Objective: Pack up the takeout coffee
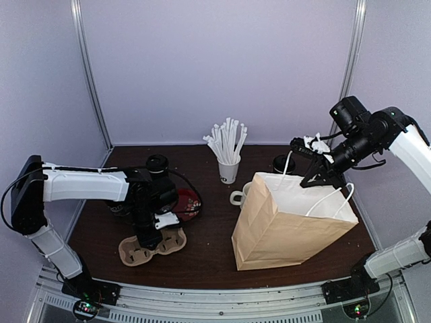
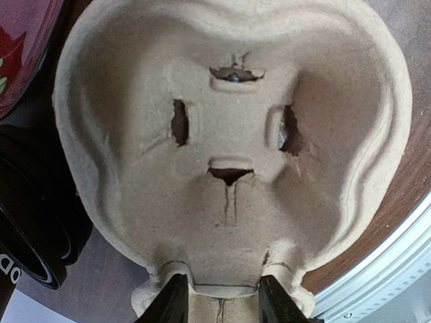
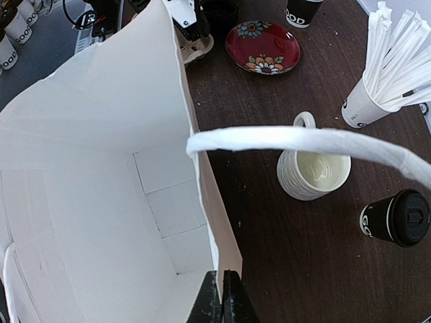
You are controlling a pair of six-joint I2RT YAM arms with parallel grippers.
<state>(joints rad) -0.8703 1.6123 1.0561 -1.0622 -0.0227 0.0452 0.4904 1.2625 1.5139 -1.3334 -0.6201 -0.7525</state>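
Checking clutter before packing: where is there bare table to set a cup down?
Bare table between the cup carrier and the paper bag, toward the near edge; another patch at the back between the left lidded coffee cup and the straw cup. Crowded around the carrier, red plate and left tool.

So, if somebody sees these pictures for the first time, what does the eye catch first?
First the tall brown paper bag, standing open at the right of the table, its rim pinched by the right end effector. Then the left end effector, low over the pulp cup carrier at the near left. At the back, a white cup of straws stands out.
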